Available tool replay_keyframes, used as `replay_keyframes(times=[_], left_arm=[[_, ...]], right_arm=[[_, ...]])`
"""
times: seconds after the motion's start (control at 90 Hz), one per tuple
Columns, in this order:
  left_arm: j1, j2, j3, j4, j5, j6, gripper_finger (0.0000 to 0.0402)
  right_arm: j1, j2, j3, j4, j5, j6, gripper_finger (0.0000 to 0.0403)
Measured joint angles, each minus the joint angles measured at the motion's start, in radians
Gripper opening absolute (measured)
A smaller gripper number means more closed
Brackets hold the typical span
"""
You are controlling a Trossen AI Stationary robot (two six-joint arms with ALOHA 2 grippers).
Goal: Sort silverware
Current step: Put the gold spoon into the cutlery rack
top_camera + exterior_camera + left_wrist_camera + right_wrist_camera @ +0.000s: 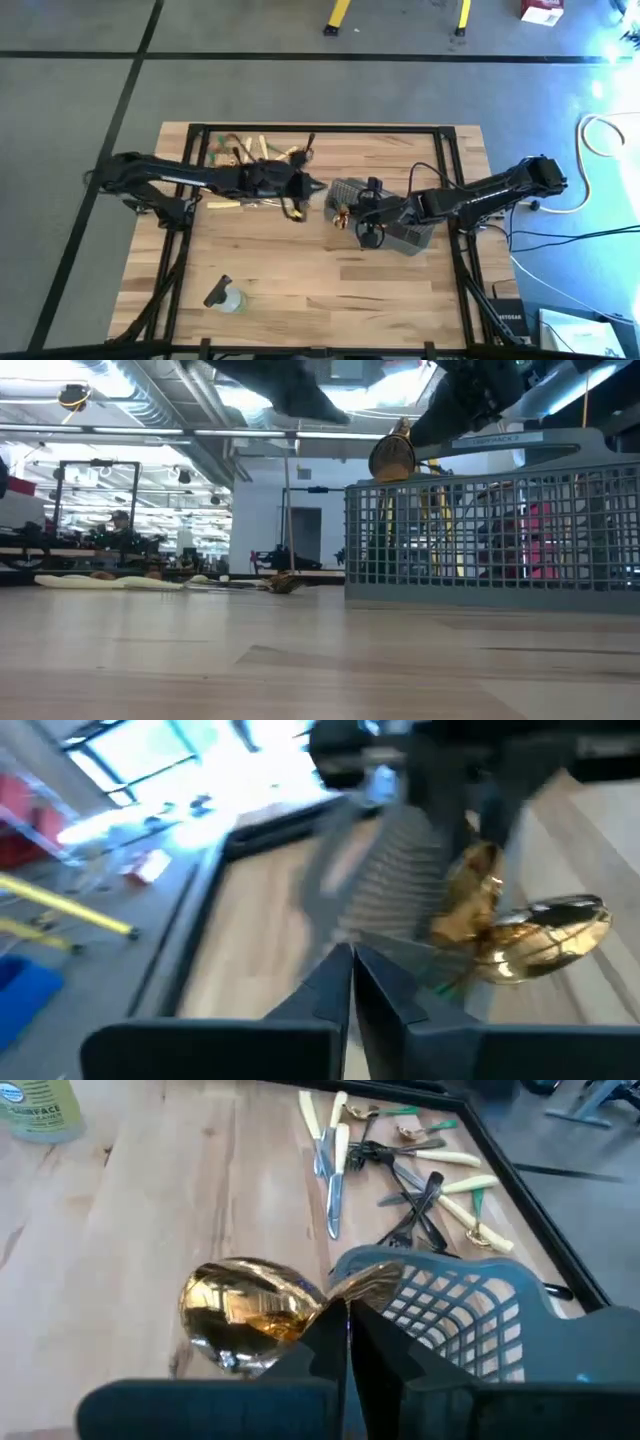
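My right gripper [346, 1316] is shut on a gold spoon [245, 1315] at the left end of the grey mesh basket [392, 222]. In the low view the spoon [393, 456] hangs above the basket's rim [480, 488]. My left gripper [316, 187] hovers shut and empty just left of the basket, its fingertips [350, 960] facing the spoon [530, 935]. The rest of the silverware [400, 1170], with pale, black and green handles, lies in a loose pile [255, 152] on the table's far left part. My right gripper pinches the gold spoon between its two fingers by the neck of the handle [352, 1288], just behind the bowl. The bowl [240, 1312] sticks out to one side of the fingertips. The spoon is lifted clear of the table, level with the basket's top edge.
A small clear bottle [228, 297] stands near the table's front left. A few pale-handled knives lie together under the left arm. A black frame [320, 128] runs round the tabletop. Bare wood spreads in front of both arms.
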Motion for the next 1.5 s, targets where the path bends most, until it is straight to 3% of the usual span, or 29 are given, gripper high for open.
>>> replay_keyframes(times=[0.144, 0.489, 1.022, 1.178, 1.5], left_arm=[[0.013, -0.004, -0.005, -0.051, 0.078, -0.041, 0.0000], [0.007, 0.135, -0.004, 0.050, 0.219, -0.070, 0.0000], [-0.003, 0.152, -0.004, 0.167, 0.239, -0.069, 0.0000], [-0.008, 0.164, -0.003, 0.233, 0.295, -0.082, 0.0000], [-0.021, 0.231, 0.004, 0.199, 0.300, -0.083, 0.0000]], right_arm=[[0.000, 0.000, 0.001, 0.004, -0.026, 0.006, 0.0000], [0.000, -0.001, 0.002, -0.018, -0.061, 0.023, 0.0000], [0.000, -0.001, 0.000, -0.056, -0.105, 0.012, 0.0000], [0.000, 0.001, -0.001, -0.057, -0.099, 0.010, 0.0000], [0.001, 0.008, -0.009, -0.083, -0.124, 0.043, 0.0000]])
